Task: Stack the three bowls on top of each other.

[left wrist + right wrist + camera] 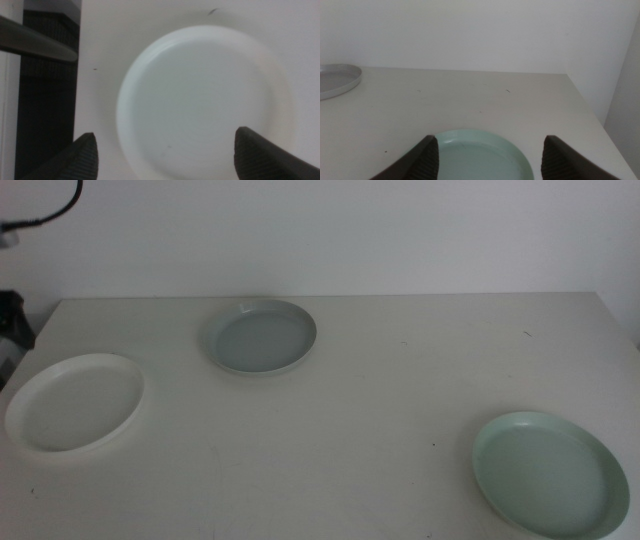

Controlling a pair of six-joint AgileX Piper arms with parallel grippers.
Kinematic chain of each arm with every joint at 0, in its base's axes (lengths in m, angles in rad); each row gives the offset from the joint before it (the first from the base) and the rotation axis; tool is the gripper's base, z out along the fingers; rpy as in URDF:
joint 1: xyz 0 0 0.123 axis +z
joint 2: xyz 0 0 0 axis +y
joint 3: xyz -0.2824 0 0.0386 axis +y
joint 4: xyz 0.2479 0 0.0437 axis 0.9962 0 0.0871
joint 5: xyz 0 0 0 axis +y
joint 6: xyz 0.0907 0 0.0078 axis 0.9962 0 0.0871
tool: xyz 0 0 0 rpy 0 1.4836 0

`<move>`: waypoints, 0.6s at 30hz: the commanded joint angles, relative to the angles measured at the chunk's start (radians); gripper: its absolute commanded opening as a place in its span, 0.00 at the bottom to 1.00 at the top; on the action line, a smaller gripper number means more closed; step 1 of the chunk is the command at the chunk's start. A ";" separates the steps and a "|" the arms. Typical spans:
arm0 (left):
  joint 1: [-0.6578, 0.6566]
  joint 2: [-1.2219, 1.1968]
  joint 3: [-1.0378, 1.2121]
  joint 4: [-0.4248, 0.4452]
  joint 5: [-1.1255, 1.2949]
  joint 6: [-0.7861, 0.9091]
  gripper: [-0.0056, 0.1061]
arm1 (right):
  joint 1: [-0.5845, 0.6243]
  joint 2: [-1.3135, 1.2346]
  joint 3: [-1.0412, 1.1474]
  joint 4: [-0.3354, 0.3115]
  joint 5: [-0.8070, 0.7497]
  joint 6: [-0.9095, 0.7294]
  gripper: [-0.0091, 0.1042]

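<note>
Three bowls sit apart on the table. The white bowl lies at the left edge, the grey-blue bowl at the back middle, the pale mint green bowl at the front right. Only part of my left arm shows in the middle view. In the left wrist view my left gripper hangs open above the white bowl, its jaws spread wide. In the right wrist view my right gripper is open over the near part of the mint bowl; the grey-blue bowl shows far off.
The table is pale and bare between the bowls. Its left edge runs close beside the white bowl, with a dark gap past it. A white wall stands behind the table. A black cable hangs at the upper left.
</note>
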 commanded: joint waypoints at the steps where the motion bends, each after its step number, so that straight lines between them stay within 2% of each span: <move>1: 0.025 -0.006 -0.036 -0.053 -0.040 0.050 0.88 | -0.007 -0.027 -0.008 -0.006 -0.082 -0.009 0.54; 9: 0.051 0.151 -0.036 -0.128 -0.160 0.125 0.88 | -0.007 -0.027 -0.008 -0.006 -0.082 -0.009 0.54; 18: 0.050 0.228 -0.036 -0.126 -0.198 0.146 0.88 | -0.007 -0.027 -0.008 -0.006 -0.082 -0.009 0.54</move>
